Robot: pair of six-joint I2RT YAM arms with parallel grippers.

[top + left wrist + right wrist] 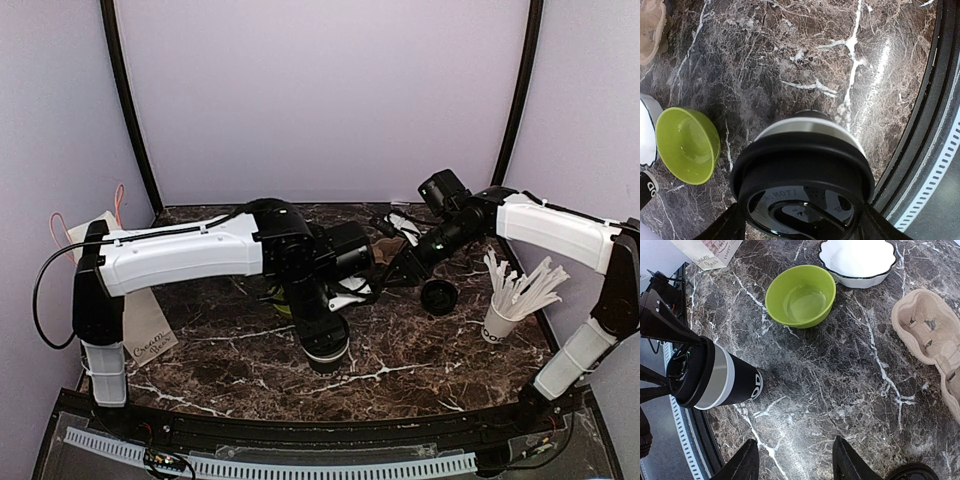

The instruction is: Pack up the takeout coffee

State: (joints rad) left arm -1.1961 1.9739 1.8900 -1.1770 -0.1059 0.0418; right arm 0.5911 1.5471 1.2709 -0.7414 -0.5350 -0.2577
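L arm is stretched out low from its base, white forearm running level toward the table's middle, wrist bent straight down. L gripper [802, 226] is clamped on the takeout coffee [802, 185], one finger each side of the black lid, jaws fairly wide round it. The cup stands upright close to the green bowl [687, 145], on the bowl's front-edge side, not touching it. Can't tell whether its base is on the marble table [840, 385] or just off it.

R arm comes in from the other side, elbow high, forearm angling toward the centre, wrist pitched down to the right of the bowl. R gripper [797, 460] hangs over bare marble, fingers [747, 462] parted about halfway, nothing btwn them. White fluted dish [857, 260] sits just past the bowl, pulp cup carrier [927, 335] well off to the bowl's side.
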